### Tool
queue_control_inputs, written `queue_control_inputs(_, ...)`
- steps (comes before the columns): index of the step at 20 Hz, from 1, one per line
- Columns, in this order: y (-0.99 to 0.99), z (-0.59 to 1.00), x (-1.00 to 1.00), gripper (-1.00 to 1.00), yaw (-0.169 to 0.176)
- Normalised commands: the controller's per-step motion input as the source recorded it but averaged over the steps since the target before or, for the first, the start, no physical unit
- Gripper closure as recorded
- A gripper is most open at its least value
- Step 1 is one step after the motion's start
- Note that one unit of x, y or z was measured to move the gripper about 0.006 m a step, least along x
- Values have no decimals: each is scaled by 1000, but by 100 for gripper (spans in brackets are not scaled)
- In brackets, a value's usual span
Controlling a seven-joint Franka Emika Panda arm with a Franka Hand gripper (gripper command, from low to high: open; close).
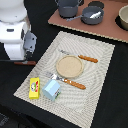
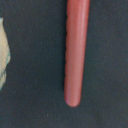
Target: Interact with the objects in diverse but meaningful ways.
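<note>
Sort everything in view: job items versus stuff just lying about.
Job items: yellow box, pale blue carton, reddish-brown handle, round wooden plate, knife, fork.
Lying about, probably: striped placemat, brown board, grey pot on it.

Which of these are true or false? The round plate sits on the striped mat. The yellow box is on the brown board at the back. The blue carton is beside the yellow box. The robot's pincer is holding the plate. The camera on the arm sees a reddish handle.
1. The round plate sits on the striped mat. True.
2. The yellow box is on the brown board. False: it lies at the mat's near corner.
3. The blue carton is beside the yellow box. True.
4. The pincer holds the plate. False: the arm is off the mat, away from the plate.
5. The wrist view shows a reddish handle. True.
</note>
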Motion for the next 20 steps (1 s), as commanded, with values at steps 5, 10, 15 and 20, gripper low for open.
queue_control_inputs(5, -153, -590, -179, -100, 49)
queue_control_inputs(10, -166, -377, -194, 100, 35)
queue_control_inputs(15, -139, -289, -130, 100, 34)
queue_control_inputs(20, -106, -287, -98, 100, 33)
